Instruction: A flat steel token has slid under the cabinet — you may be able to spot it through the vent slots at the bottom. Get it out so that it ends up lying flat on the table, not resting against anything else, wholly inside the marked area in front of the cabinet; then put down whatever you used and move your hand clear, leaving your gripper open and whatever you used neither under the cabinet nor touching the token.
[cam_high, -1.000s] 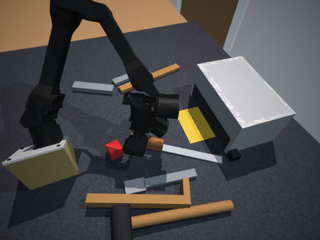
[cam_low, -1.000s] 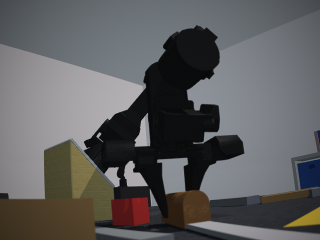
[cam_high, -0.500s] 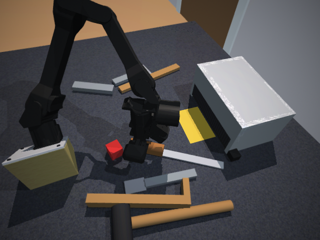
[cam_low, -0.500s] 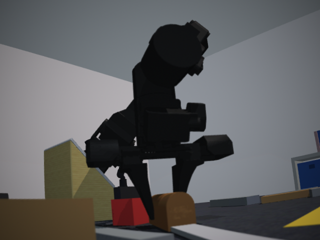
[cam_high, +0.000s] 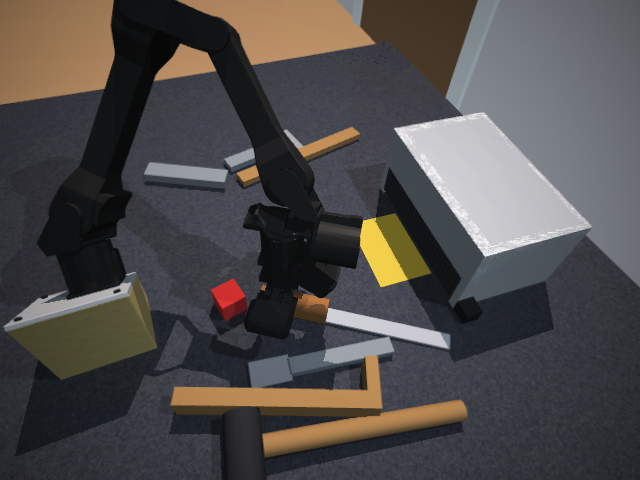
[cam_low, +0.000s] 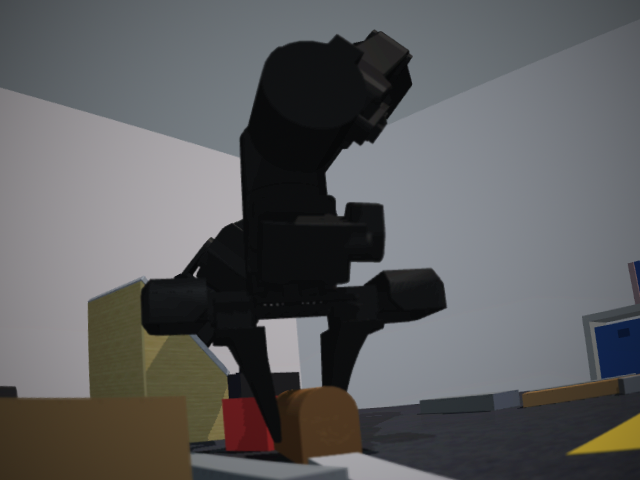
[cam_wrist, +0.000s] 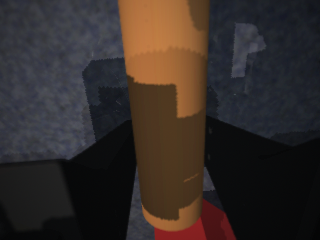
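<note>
My gripper (cam_high: 294, 300) (cam_low: 308, 413) (cam_wrist: 165, 126) points down and is shut on the orange-brown handle (cam_high: 313, 308) (cam_low: 331, 426) (cam_wrist: 167, 65) of a tool with a long, flat, pale blade (cam_high: 387, 328). The tool is low over the table; whether it touches is unclear. The blade points toward the cabinet's near front corner, and its tip is outside the marked area. The white-grey cabinet (cam_high: 496, 180) has dark vent slots (cam_high: 421, 227) along its front. The yellow marked area (cam_high: 382, 258) (cam_low: 615, 439) lies before them, partly shaded. I cannot see the token.
A red cube (cam_high: 227, 298) (cam_low: 247, 423) (cam_wrist: 180, 234) is close behind the handle's rear end. Nearer the top camera lie a grey flat tool (cam_high: 269, 370), an orange L-shaped bar (cam_high: 268, 398) and a hammer (cam_high: 361, 428). A black block (cam_high: 467, 310) is at the cabinet's near corner. Several bars lie farther back.
</note>
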